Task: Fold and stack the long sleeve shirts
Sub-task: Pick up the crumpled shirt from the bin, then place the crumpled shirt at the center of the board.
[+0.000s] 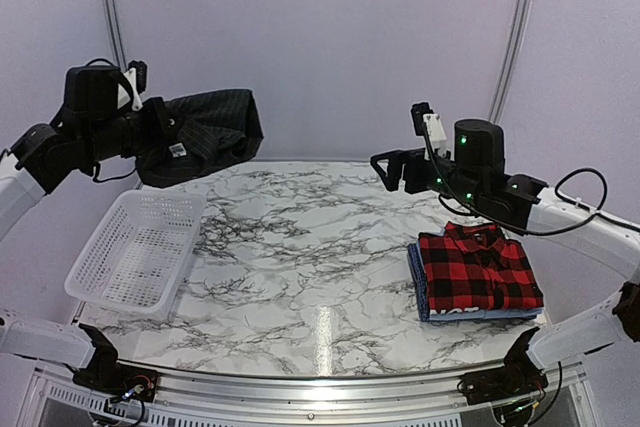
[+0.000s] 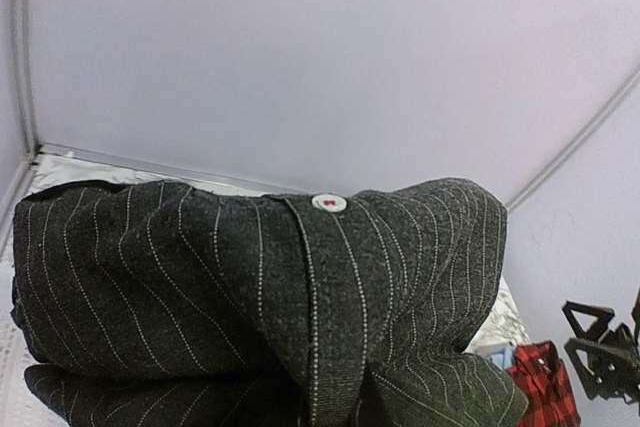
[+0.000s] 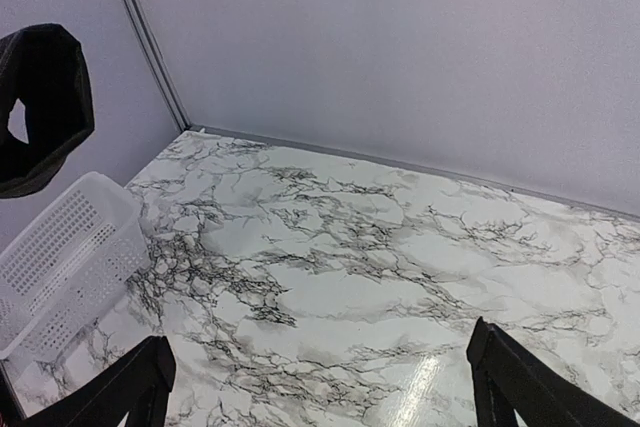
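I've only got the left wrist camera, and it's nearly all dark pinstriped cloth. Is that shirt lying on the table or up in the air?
Observer: In the air. The top view shows the left gripper shut on the black pinstriped shirt, which hangs bunched near the far end of the white basket.
Operator: Where's the stack?
Observer: On the right side of the table. The red plaid shirt lies folded on top of the blue shirt.
Operator: And the right gripper?
Observer: The right gripper is open and holds nothing, hovering over marble behind the stack.
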Controlling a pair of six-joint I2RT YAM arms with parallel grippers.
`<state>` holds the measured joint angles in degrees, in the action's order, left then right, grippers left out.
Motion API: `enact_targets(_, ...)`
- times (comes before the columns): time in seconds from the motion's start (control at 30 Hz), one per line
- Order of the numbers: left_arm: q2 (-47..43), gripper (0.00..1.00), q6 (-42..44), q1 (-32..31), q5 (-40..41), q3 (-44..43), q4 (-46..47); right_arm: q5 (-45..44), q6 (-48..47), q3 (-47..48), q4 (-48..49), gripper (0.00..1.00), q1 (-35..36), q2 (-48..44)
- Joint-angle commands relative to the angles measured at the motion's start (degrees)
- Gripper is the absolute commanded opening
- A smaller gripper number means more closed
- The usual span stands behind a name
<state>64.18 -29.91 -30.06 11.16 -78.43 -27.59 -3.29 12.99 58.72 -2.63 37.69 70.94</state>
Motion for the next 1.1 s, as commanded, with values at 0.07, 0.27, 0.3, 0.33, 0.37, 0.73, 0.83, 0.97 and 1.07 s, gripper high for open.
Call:
enact_targets(0.07,9.5,0.0,-1.6,-8.5,-1.8,-1.7,3.5,5.2,-3.2,2.3,-1.1,0.99,-0.3,-0.2)
enact_targets(0.27,20.3,0.04,-5.9,-16.3,-3.2,-3.9,3.4,9.4,-8.5,1.5,-4.4,0.99,2.8,0.5)
enact_targets(0.3,22.0,0.04,-7.4,-17.1,-4.1,-4.1,3.4,9.0,-9.7,1.2,-4.8,0.99,3.8,0.8)
enact_targets(0.33,23.8,0.04,-8.8,-17.4,-5.8,-4.3,3.5,8.2,-10.8,0.8,-5.1,0.98,5.2,1.0)
enact_targets(0.37,25.5,0.04,-9.7,-17.6,-7.2,-4.8,3.4,7.3,-12.1,0.2,-5.1,0.98,6.7,1.2)
enact_targets(0.73,33.0,0.5,-11.0,-16.3,-11.0,-6.4,1.3,6.5,-18.0,-6.6,-1.2,0.9,15.7,4.9)
enact_targets(0.83,31.0,0.5,-9.6,-15.1,-12.8,-2.0,0.8,6.4,-18.2,-8.8,-1.0,0.87,18.0,6.1)
enact_targets(0.97,27.7,0.52,-4.6,-14.8,-15.5,6.1,0.8,4.9,-17.2,-11.8,0.9,0.85,21.7,7.8)
enact_targets(1.07,27.3,0.53,-4.1,-15.0,-17.7,11.3,1.3,3.6,-16.7,-11.9,1.8,0.8,24.3,11.1)
